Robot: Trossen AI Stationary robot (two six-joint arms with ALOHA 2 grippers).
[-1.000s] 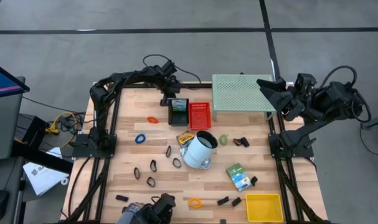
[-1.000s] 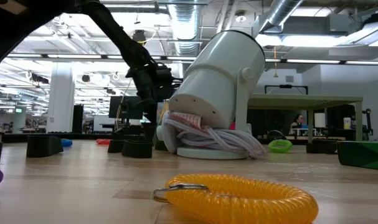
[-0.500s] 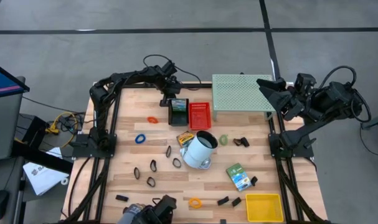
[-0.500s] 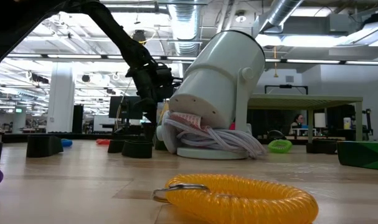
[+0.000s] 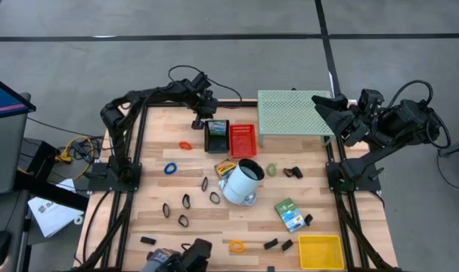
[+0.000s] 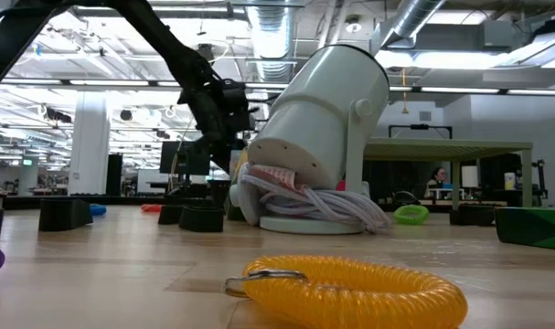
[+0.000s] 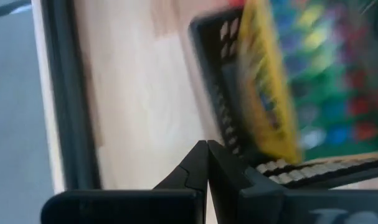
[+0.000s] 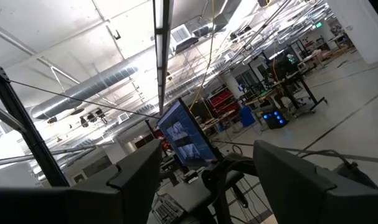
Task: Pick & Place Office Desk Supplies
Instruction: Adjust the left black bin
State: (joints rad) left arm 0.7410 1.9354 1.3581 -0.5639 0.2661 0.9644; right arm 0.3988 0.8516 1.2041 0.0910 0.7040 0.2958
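A: Where is the left hand (image 5: 198,121)?

B: At the far side of the counter (image 5: 153,204), just beside the black tray (image 5: 216,136). Its fingers (image 7: 204,165) are pressed together with nothing between them. The left wrist view shows a crayon box (image 7: 326,74) lying in that black tray, right in front of the fingertips.

A: And the right hand (image 5: 325,105)?

B: Raised off the counter's right edge, over the corner of the green perforated tray (image 5: 293,113). Its fingers (image 8: 136,171) stand wide apart and hold nothing.

A: Where are the supplies?

B: Spread over the wood. An orange ring (image 5: 184,144) and a blue ring (image 5: 169,168) lie on the left. Black rings (image 5: 185,201) sit nearer the front. A red tray (image 5: 243,139) touches the black one. A white lamp (image 5: 240,181) lies tipped in the middle, with a second crayon box (image 5: 225,166) touching it and a green ring (image 5: 271,170) just to its right. Black binder clips (image 5: 293,173) sit near that ring. A green box (image 5: 289,214) lies farther forward, near a yellow tray (image 5: 321,251). A yellow coil ring (image 6: 350,291) lies at the front edge.
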